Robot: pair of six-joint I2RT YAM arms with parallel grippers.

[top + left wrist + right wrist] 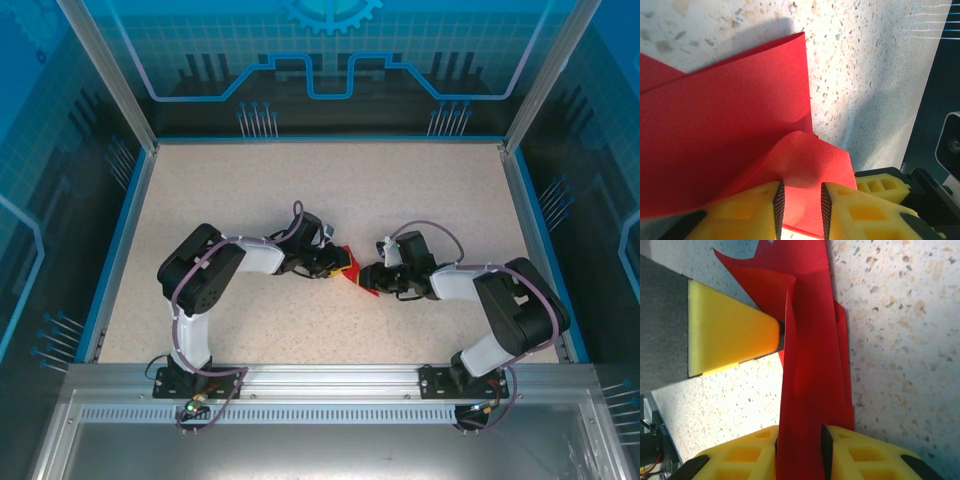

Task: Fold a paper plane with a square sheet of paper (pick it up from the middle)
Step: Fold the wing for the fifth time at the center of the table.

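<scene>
Where the two arms meet at the middle of the speckled tabletop (230,200), the red paper sheet (725,125) lies folded into overlapping layers, with a claw on it from each side. The left claw's black ribbed pads stand apart over a raised flap of it: the flap runs on beneath the fingers and shows in the gap. Seen from the right wrist, one yellow finger (735,327) of that claw presses against an upright layer of the sheet, and a dark grey block (662,325) behind it covers that side of the tabletop. The right claw (800,447) straddles a narrow strip of the sheet, which spans the gap from pad to pad; whether those pads squeeze the strip or merely flank it I cannot tell. From above, the two claws hide most of the sheet. Greyish cables (297,212) loop over each arm, an aluminium rail (320,385) carries the bases, and clear panels (330,60) with blue line patterns wall the tabletop.
</scene>
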